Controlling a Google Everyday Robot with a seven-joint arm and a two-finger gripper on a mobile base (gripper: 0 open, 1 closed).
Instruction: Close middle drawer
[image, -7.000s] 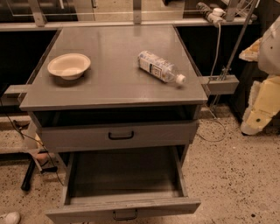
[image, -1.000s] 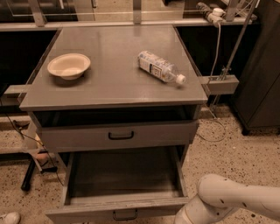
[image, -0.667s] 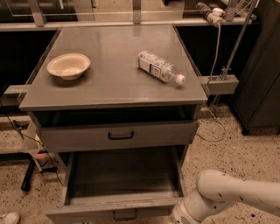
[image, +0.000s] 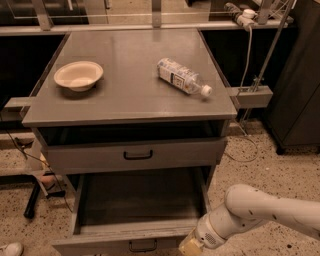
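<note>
The middle drawer (image: 140, 200) is pulled far out of the grey cabinet, and its long shallow tray is empty. Its low front (image: 100, 243) with a small black loop handle (image: 142, 246) lies at the bottom edge of the view. My white arm (image: 270, 210) reaches in from the lower right. The gripper (image: 187, 247) is at the right end of the drawer's front, mostly cut off by the bottom of the view. Above it, the taller-fronted top drawer (image: 135, 154) stands slightly out. The third drawer is out of view.
A beige bowl (image: 78, 75) and a plastic bottle (image: 183, 76) lying on its side rest on the cabinet top (image: 130, 100). A dark cabinet (image: 300, 90) stands at the right. Cables and a black bar lie on the speckled floor at the left (image: 35, 200).
My arm has come in from the right and moved left and down, bringing the gripper to the right end of the middle drawer's front. The drawer stays pulled out.
</note>
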